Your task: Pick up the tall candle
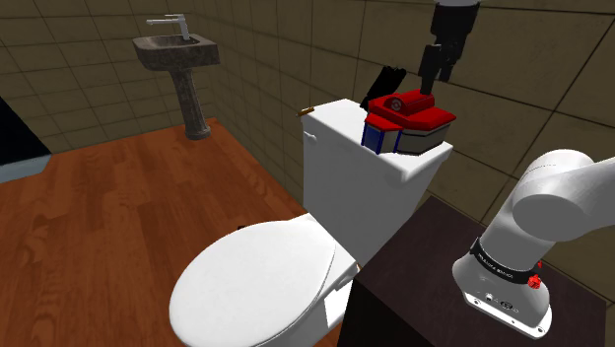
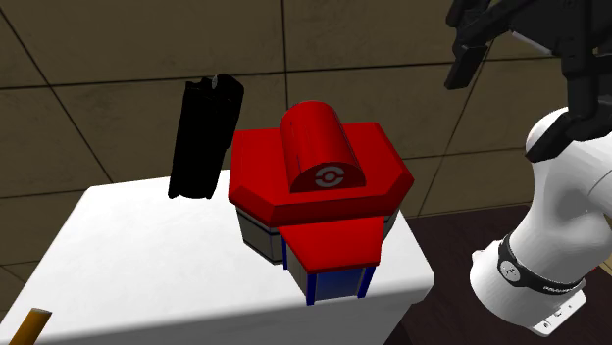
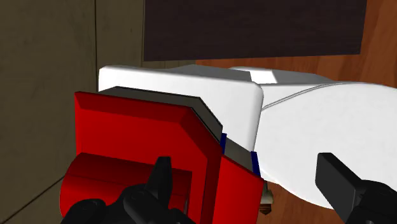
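Standing upright at the back edge of the white toilet tank (image 1: 340, 128), against the tiled wall, the tall black candle (image 2: 206, 137) is seen just behind a red, grey and blue box (image 2: 319, 196); the pincer (image 3: 245, 175) is held above the tank, over the box, fingers spread apart, nothing clasped; a small brown object (image 2: 29, 328) is seen at the tank's opposite corner.

Walls (image 1: 296, 49): big brown-grey tiles
Floor (image 1: 118, 207): red-brown wood boards
Toilet (image 1: 256, 281): white, lid down, back against the wall
Sink (image 1: 177, 49): grey, on a tall foot, well apart from the toilet
Tap (image 1: 175, 22): silver, on the sink
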You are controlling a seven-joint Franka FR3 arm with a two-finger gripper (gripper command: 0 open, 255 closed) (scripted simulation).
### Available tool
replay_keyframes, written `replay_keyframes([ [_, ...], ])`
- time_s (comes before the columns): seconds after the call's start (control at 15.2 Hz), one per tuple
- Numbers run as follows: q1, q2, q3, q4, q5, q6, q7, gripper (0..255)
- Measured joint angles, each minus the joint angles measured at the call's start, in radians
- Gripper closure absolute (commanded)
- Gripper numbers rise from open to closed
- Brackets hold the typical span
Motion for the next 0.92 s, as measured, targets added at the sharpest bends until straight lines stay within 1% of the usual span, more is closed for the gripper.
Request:
replay_keyframes([
  [0.07, 0.000, 0.000, 0.000, 0.000, 0.000, 0.000, 0.000, 0],
  [0.26, 0.002, 0.017, -0.045, -0.009, -0.035, 0.055, -0.071, 0],
  [0.66, 0.010, 0.096, -0.172, -0.016, -0.114, 0.232, -0.269, 0],
  [0.92, 0.027, 0.198, -0.257, 0.027, -0.139, 0.353, -0.400, 0],
])
